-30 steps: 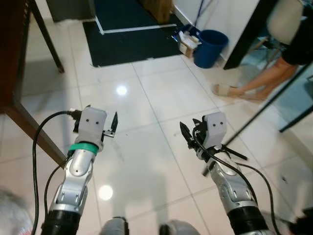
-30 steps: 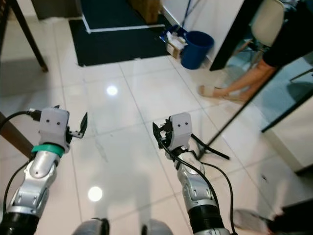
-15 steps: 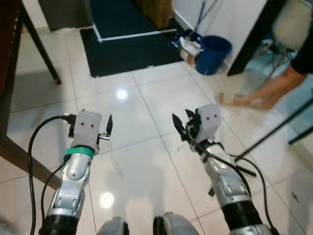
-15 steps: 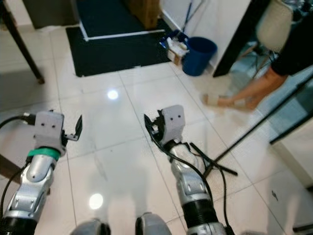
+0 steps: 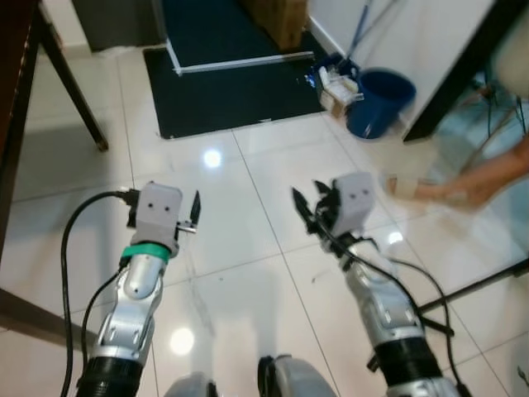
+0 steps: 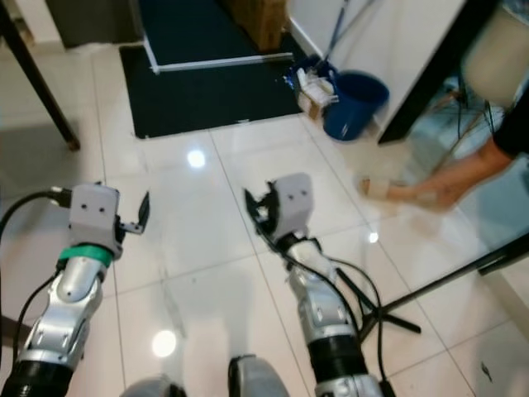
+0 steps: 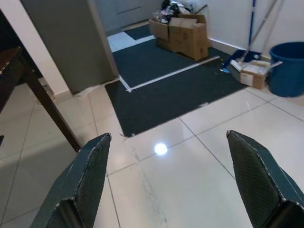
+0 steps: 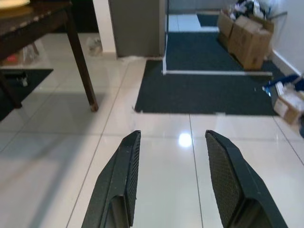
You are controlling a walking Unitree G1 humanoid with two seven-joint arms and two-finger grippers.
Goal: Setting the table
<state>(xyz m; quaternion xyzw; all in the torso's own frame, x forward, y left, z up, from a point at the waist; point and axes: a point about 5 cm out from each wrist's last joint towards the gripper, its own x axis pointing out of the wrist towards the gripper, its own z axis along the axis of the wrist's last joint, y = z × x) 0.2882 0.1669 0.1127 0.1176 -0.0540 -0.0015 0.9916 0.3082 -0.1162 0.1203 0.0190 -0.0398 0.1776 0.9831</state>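
The right wrist view caught the dark table (image 8: 33, 26) beside the black mat (image 8: 209, 90). Both the left tool (image 7: 171, 185) and right tool (image 8: 173, 178) hung spread and empty above the floor (image 5: 273, 289) near that mat.

A glossy, smooth tiled floor (image 5: 264, 174) with mirrored lamp glare was seen beneath a matt dark carpet mat (image 5: 235, 78), brown cardboard boxes (image 7: 183, 33), a smooth blue plastic bucket (image 5: 378, 101), a dark polished wooden table (image 8: 35, 21) and silver metal arms with textured black fingers (image 8: 223, 166).
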